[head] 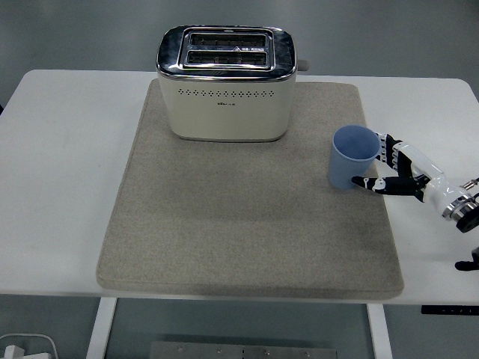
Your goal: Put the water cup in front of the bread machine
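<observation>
the bread machine (227, 84) has a glossy chrome-like metal top over a smooth cream shell. the mat (247, 217) beneath looks like matt, felt-like grey cloth. right of centre, the water cup (352, 157) looks like smooth matt blue plastic. the table (67, 187) is smooth white.

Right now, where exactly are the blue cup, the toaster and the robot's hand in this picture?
blue cup (349, 166): head view, outer wall below the rim.
toaster (228, 108): head view, cream front panel.
right hand (398, 169): head view, middle of the hand, beside the cup.
</observation>
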